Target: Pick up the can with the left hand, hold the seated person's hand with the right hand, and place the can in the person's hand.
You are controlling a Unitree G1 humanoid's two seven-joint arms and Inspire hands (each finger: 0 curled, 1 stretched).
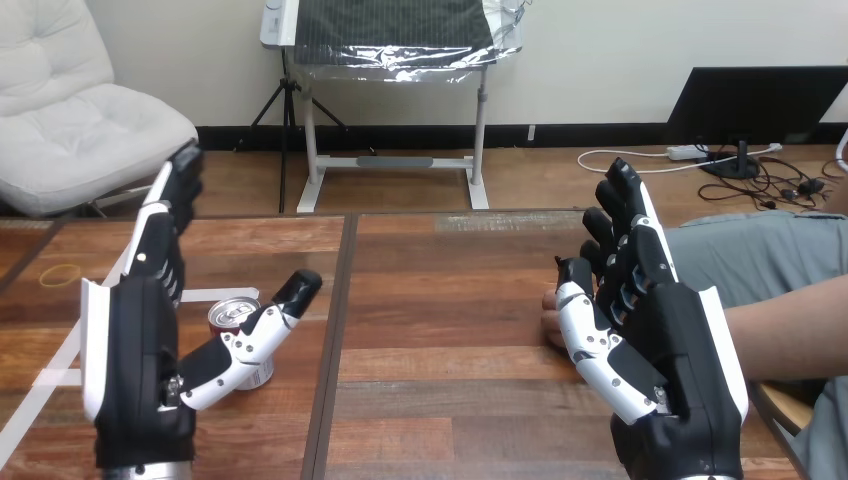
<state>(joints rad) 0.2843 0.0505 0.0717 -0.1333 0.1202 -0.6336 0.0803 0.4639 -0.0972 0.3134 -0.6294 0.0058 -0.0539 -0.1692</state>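
Head view: the can (232, 314) stands upright on the worktop (440, 300), just behind the thumb of the left robot hand (140, 350), which is spread open and empty. The right robot hand (660, 340), fingers straight, holds nothing before the person's hand (549, 322). The can is probably light, slick and easily dented: grip mid-wall, gently.

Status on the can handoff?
Nothing finished. The can stands on the table, ungrasped. In hand: the left hand is open beside it, thumb across its front; the right hand is open by the person's hand, not gripping. Left: grasp can, hold hand, place can.
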